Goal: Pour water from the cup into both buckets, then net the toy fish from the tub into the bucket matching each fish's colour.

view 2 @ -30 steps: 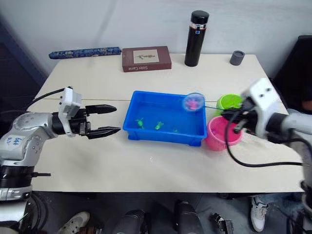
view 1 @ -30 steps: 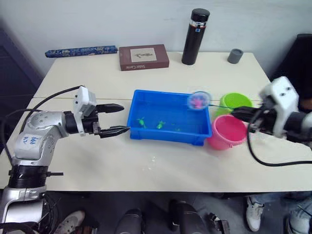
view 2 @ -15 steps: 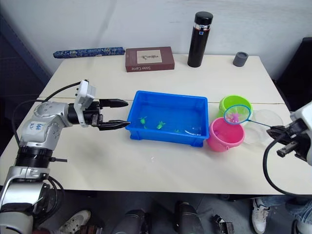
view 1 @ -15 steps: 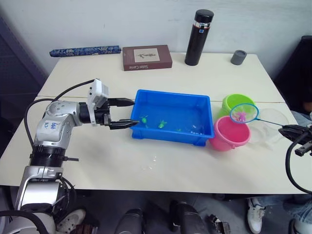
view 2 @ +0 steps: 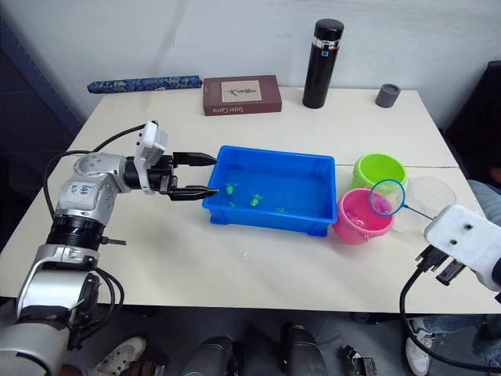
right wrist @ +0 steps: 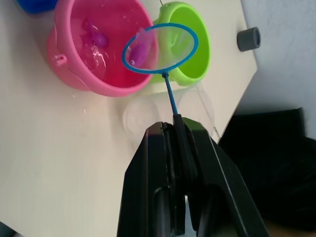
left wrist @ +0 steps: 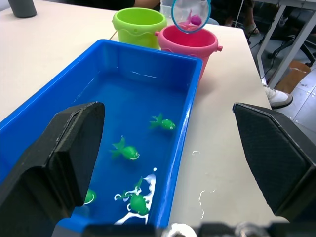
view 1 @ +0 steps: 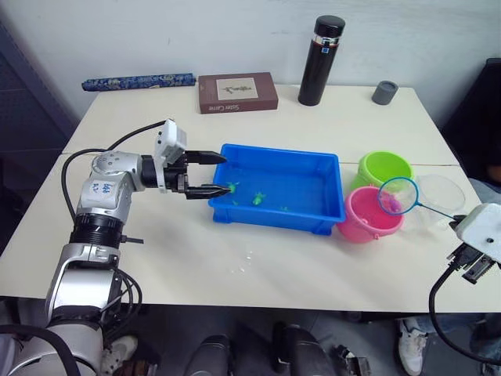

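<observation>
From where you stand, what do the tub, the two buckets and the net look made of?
The tub looks like glossy moulded plastic: bright blue, with a shiny rolled rim. The green bucket and pink bucket look the same, smooth and uniformly coloured. The net has a thin blue hoop, probably plastic, with fine see-through mesh and a slim handle; the handle's material is unclear.

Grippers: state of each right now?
Left gripper: jaws open, empty, at the end of the tub.
Right gripper: jaws shut on the net handle, a pink fish in the hoop.
</observation>
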Controlling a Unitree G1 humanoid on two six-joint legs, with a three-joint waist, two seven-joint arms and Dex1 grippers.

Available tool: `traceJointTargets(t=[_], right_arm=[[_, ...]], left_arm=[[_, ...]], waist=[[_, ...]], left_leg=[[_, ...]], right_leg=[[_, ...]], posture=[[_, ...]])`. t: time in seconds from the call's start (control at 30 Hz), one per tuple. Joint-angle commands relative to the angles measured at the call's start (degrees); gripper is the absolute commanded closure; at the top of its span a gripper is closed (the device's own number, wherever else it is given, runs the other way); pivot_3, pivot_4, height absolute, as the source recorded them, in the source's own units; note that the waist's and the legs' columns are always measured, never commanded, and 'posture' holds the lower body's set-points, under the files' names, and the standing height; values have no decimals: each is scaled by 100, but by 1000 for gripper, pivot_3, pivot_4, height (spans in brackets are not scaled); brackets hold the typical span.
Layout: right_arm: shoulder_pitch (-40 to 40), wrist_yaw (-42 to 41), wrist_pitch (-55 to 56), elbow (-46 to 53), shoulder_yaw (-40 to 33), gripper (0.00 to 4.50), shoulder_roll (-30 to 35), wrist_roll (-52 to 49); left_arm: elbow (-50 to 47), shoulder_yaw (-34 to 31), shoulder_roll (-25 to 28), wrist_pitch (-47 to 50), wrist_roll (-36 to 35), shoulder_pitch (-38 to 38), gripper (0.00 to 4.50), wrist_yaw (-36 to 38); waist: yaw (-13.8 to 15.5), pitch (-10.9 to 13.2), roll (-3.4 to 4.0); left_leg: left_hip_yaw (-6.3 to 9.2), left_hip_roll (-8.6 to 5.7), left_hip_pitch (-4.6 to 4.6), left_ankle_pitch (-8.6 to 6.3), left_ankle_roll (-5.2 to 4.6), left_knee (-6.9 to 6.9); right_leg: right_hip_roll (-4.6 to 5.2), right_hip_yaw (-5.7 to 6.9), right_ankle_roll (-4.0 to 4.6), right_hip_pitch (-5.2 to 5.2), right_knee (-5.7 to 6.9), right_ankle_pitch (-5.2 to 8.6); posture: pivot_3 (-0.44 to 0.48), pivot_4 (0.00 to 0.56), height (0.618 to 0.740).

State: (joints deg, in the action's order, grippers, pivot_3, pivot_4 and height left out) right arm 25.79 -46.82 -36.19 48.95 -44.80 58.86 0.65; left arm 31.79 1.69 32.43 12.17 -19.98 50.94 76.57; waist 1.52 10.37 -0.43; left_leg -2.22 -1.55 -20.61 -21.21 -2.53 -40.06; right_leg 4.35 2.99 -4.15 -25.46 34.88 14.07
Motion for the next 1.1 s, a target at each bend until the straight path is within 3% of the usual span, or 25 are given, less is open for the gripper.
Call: traceJointTargets(t=[0.03,0.33,0.53,0.67,0.8,1.1], right_arm=[[251,-147,873,31,-31,4500,194,792],[-24,-362,1810,-224,-104,4500,61,1248],[-1338,-418,1011,-339,226,4500,148,435],[-2624,-406,406,-686,1209,4500,398,-324],[-3940,-505,23,-1429,2834,4500,442,-639],[-5569,-682,940,-3464,5290,4500,-176,105]], left_arm=[[12,-54,4,-100,30,132,17,101],[-2,-78,-12,-97,41,91,17,140],[-272,-188,98,-3,-20,-124,17,31],[-709,-365,273,180,-93,-492,17,-159],[-1334,-608,498,460,-213,-1090,17,-421],[-2689,-1256,907,1055,-546,-2406,17,-1057]], waist=[[-1,0,0],[-8,0,-1],[-35,0,-1],[-97,0,-1],[-149,0,-1],[-169,0,-1]], left_leg=[[0,0,0,0,0,0],[-2,1,2,0,0,-2],[-2,3,7,1,0,-5],[-6,7,12,1,1,-5],[2,10,15,2,4,-3],[3,6,9,2,4,-2]], right_leg=[[-1,0,0,0,0,0],[-3,-2,0,1,2,0],[-2,-4,0,2,9,0],[-2,-10,1,2,11,0],[5,-7,5,2,10,3],[13,-5,6,-1,7,3]], posture=[[0,150,740],[0,150,740],[0,150,740],[0,150,740],[0,150,740],[0,150,740]])
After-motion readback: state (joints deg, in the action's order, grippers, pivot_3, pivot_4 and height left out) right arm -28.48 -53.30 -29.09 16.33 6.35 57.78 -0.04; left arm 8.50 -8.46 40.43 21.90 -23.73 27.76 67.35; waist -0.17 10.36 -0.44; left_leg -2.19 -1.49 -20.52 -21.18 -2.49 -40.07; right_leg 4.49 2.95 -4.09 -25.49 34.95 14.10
